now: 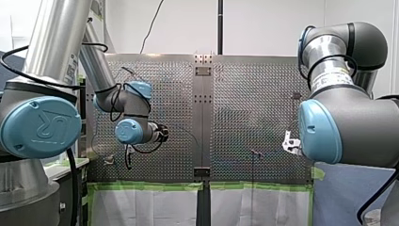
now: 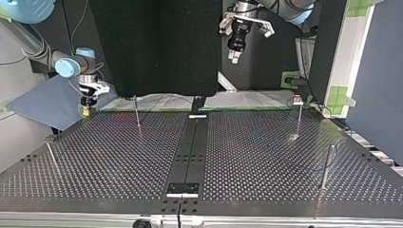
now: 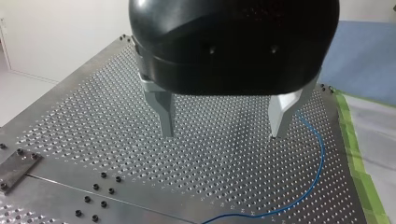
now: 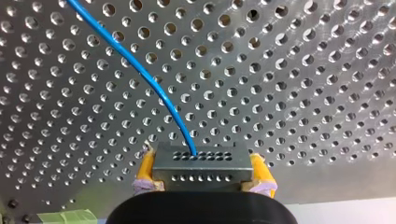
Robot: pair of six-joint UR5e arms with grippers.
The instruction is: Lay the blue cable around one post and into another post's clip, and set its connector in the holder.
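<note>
Yellow-padded right claw [image 4: 201,162] clamps connector [image 4: 201,170] of blue cable [image 4: 140,70]; left claw [image 3: 222,133] spread open, holding nothing, above perforated bench [image 3: 84,121].

**A:** Table status?

**B:** Perforated table [image 2: 247,156], black ctr strip [image 2: 189,147] running near to far. Four thin upright posts: far-left post [image 2: 137,113], near-left post [image 2: 52,156], far-right post [image 2: 298,118] w/ small block on top, near-right post [image 2: 326,165].

**A:** Arms?

**B:** Both enter from top. Left gripper [image 2: 234,57] hangs high, well above table's far edge. Right gripper [image 2: 86,107] sits low, near far-left corner.
</note>
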